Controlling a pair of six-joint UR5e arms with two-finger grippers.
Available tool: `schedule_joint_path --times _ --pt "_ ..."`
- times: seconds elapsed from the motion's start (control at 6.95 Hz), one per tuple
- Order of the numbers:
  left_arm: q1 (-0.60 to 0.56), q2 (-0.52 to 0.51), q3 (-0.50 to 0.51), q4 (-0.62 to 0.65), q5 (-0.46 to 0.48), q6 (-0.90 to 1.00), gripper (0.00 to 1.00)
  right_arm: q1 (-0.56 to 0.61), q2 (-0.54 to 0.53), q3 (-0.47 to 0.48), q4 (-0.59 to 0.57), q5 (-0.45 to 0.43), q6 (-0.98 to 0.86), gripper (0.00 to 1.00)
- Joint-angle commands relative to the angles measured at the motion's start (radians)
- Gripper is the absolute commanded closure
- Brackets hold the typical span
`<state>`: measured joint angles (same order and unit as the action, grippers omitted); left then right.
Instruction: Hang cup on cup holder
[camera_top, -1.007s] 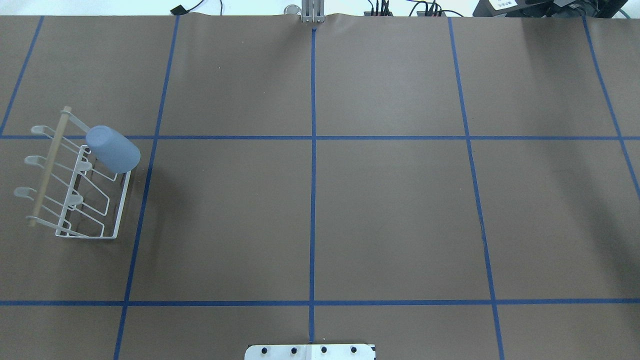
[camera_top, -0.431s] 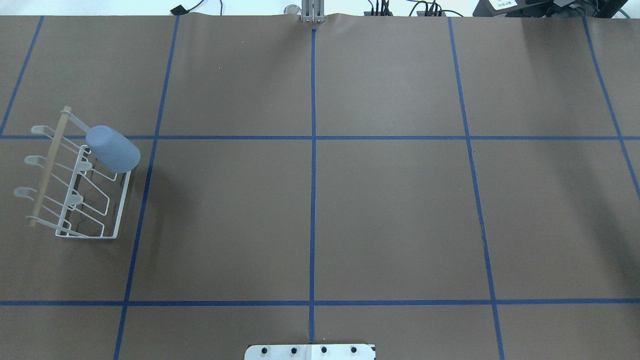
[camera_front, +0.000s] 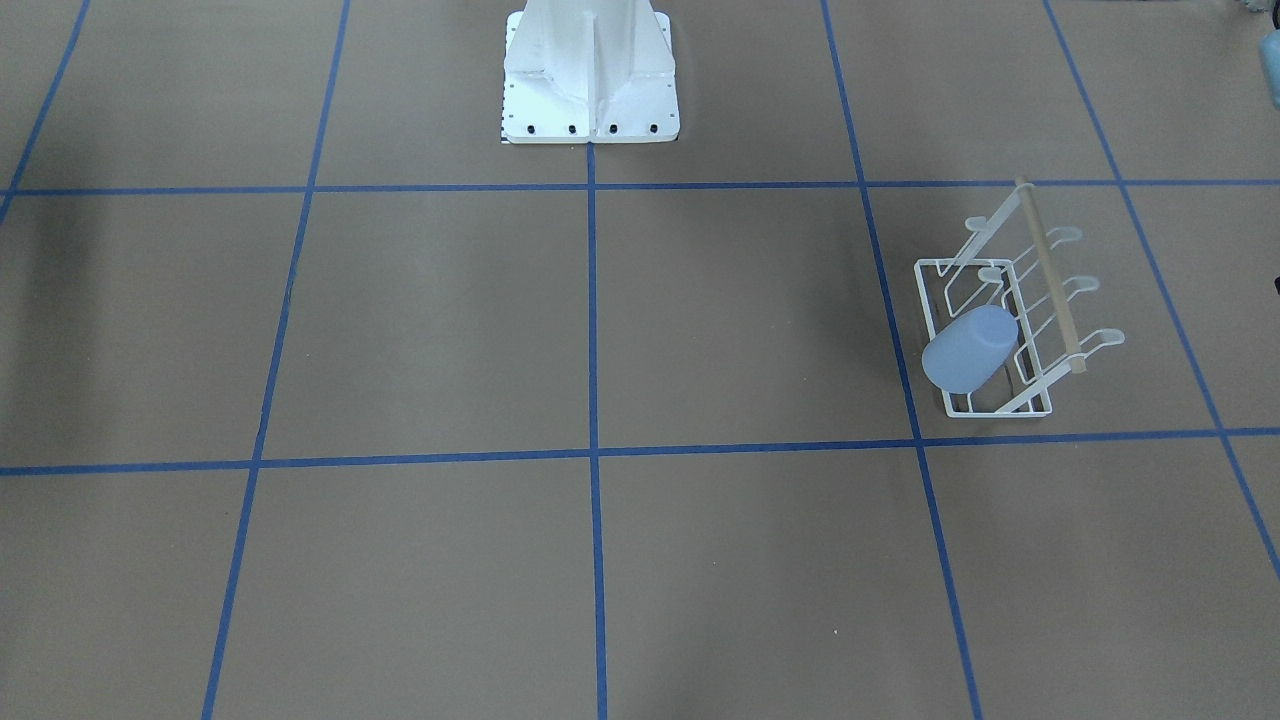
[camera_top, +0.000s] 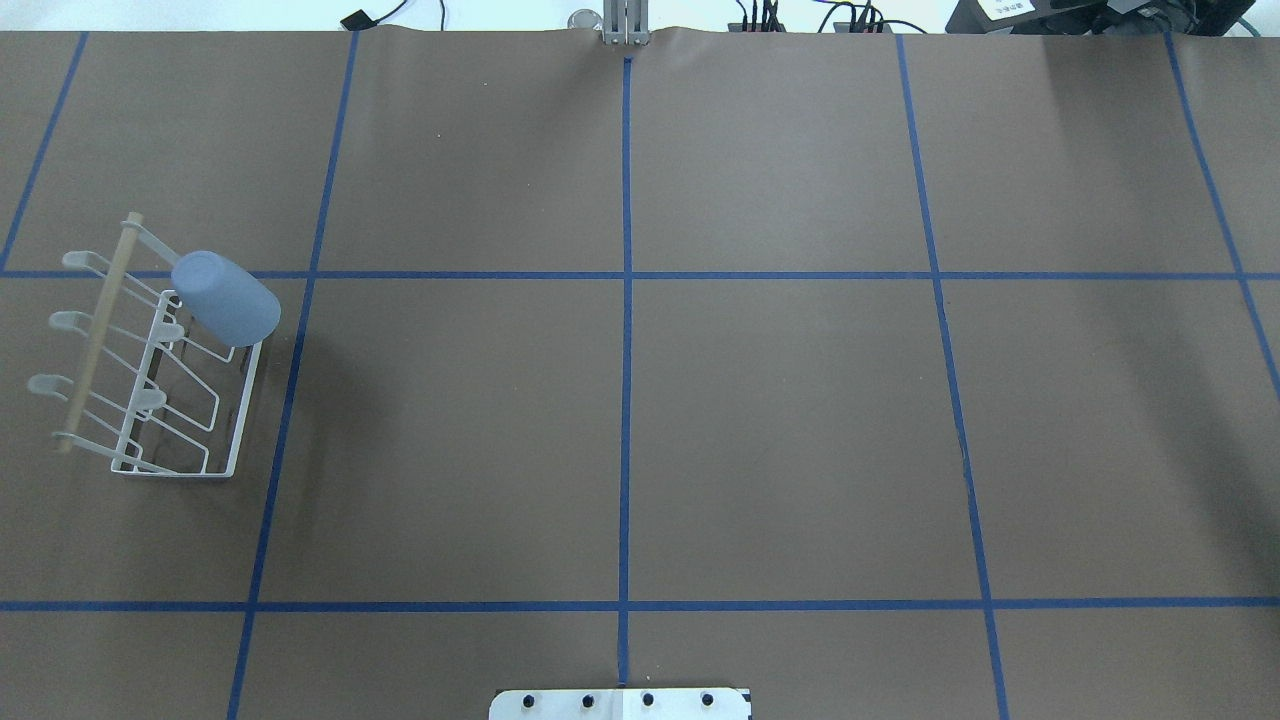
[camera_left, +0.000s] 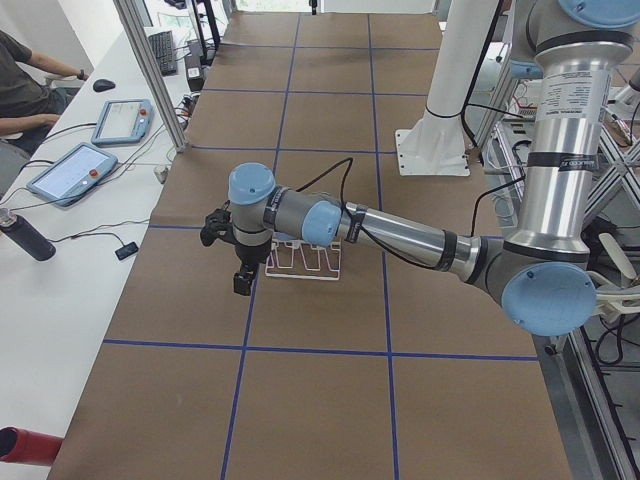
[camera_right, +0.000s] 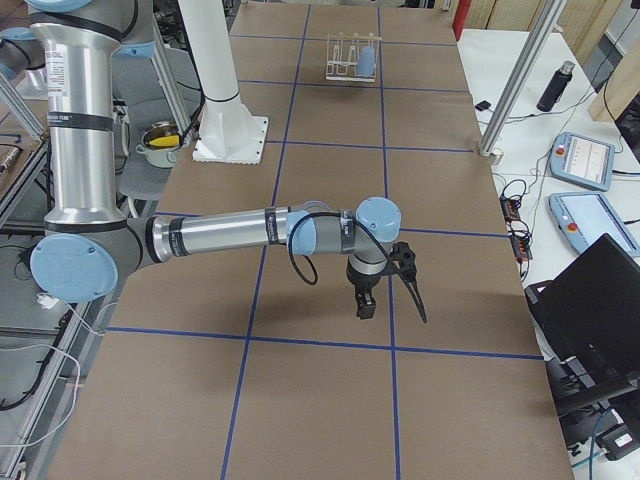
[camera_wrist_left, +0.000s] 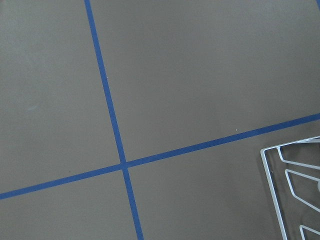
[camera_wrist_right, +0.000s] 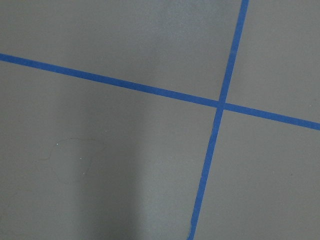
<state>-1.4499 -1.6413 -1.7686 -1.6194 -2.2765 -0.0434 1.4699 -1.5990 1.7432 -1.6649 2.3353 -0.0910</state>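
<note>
Overhead exterior: broad brown table (camera_top: 780, 420) gridded with blue tape lines (camera_top: 626, 400), cables past the far edge, robot's base plate (camera_top: 620, 703) at the near edge. Left arm (camera_left: 400, 232) stretched out above the table's left end; right arm (camera_right: 230, 232) stretched out above the right end, well apart from it. White wire rack (camera_top: 247, 410) standing near the table's left edge, wooden rod (camera_top: 96, 340) along its top, bare prongs (camera_top: 62, 320) pointing outward. Pale blue cup (camera_top: 226, 298) hung tilted on a slanted prong at the rack's far end, narrow closed end uppermost. Left gripper (camera_left: 235, 270) hanging above the table near the rack; right gripper (camera_right: 392, 300) over the brown surface, well apart from rack and cup. Jaws of both seen only from the side views: spread or closed, cannot tell. Beyond the long edge, on white benches: tablet (camera_left: 78, 170), bottle (camera_right: 553, 85), laptop (camera_right: 595, 300).
</note>
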Motion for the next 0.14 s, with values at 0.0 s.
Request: schedule_joint_path --times 0.0 --pt "-0.001 -0.002 -0.021 0.001 0.003 -0.001 0.02 0.001 -0.007 -0.002 0.001 0.002 0.002 0.00"
